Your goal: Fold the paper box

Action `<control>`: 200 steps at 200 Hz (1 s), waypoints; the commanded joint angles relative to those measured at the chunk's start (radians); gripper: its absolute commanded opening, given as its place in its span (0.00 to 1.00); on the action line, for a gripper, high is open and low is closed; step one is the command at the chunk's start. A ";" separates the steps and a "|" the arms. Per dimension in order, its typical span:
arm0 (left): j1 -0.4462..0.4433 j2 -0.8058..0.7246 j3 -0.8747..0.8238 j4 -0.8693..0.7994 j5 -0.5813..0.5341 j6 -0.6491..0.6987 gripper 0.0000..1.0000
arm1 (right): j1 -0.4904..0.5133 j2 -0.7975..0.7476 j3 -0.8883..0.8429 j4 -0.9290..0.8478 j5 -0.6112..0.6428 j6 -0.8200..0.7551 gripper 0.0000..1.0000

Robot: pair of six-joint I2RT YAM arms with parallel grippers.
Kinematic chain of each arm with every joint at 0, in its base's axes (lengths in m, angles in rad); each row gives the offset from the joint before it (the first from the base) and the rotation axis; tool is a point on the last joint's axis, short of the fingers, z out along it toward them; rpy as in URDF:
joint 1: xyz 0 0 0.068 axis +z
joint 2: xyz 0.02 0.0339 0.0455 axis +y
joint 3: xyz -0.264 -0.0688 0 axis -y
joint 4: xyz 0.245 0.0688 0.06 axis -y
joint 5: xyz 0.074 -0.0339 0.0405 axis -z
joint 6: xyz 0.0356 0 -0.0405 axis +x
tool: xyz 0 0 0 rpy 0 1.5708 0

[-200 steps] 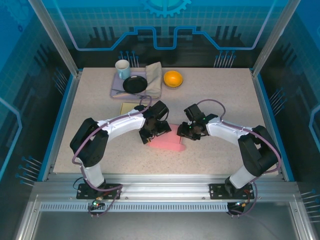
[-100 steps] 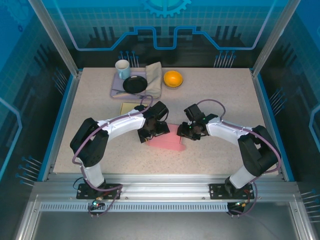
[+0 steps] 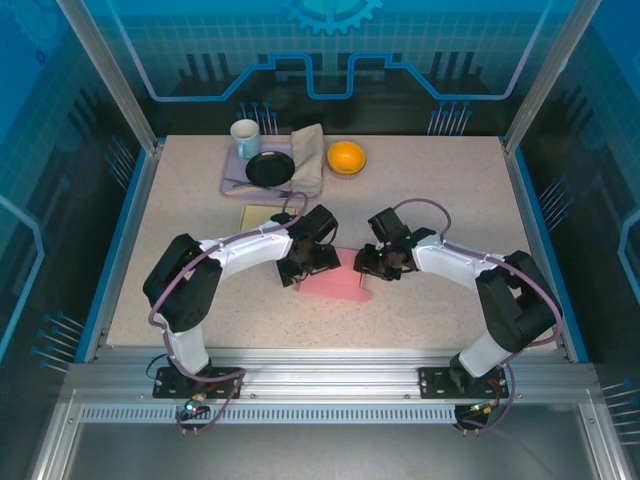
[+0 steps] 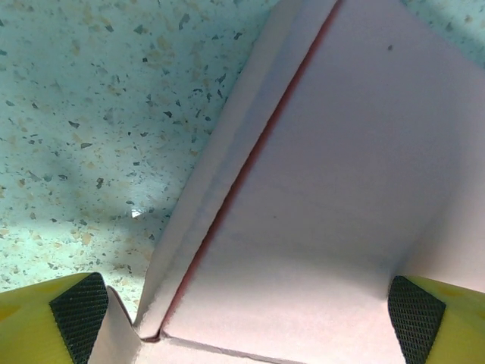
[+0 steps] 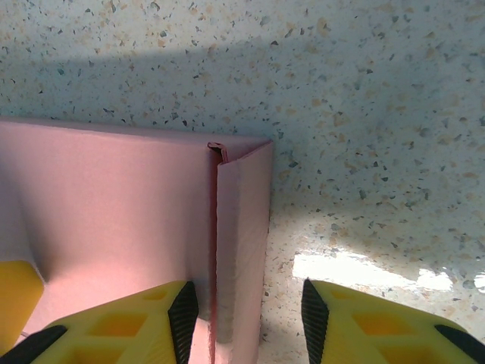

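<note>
Top external view: over the last second your left arm has crept a little, its elbow swinging inward and the left gripper (image 3: 306, 264) settling at the left end of the box (image 3: 335, 287). The right gripper (image 3: 373, 265) has held its place at the right end, and the box has not shifted. It lies mid-table (image 3: 450, 180), between the two grippers. My reading is that both ends are now bracketed and you are lining up the left end, with the folding itself unfinished.

Left wrist view: the left gripper (image 4: 247, 307) stands as wide as it goes. Its pads (image 4: 79, 307) sit either side of the box (image 4: 341, 189) corner and clamp nothing that I can see.

Right wrist view: the right gripper (image 5: 250, 318) is about half open. One finger is inside the box (image 5: 114, 205) against the end wall (image 5: 242, 227), the other outside with a gap of bare table showing, so it straddles the wall and is not pinching it.

The box is thin pink card, open-topped, with a flat floor. Seen from the left wrist, the long wall (image 4: 227, 167) leans outward, with a dark red seam along its foot. The end wall at the right stands upright and doubled over, with a small tab poking out at its far corner.
</note>
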 commanded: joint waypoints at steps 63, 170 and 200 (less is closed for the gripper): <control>-0.001 0.000 -0.024 0.018 0.055 -0.067 0.99 | 0.001 0.034 -0.024 -0.067 -0.002 -0.005 0.44; -0.001 0.022 -0.013 0.005 0.039 -0.098 0.96 | 0.001 0.021 -0.034 -0.064 0.004 0.001 0.44; 0.000 0.033 -0.015 -0.004 0.034 -0.096 0.95 | 0.002 0.006 -0.035 -0.064 -0.004 0.004 0.44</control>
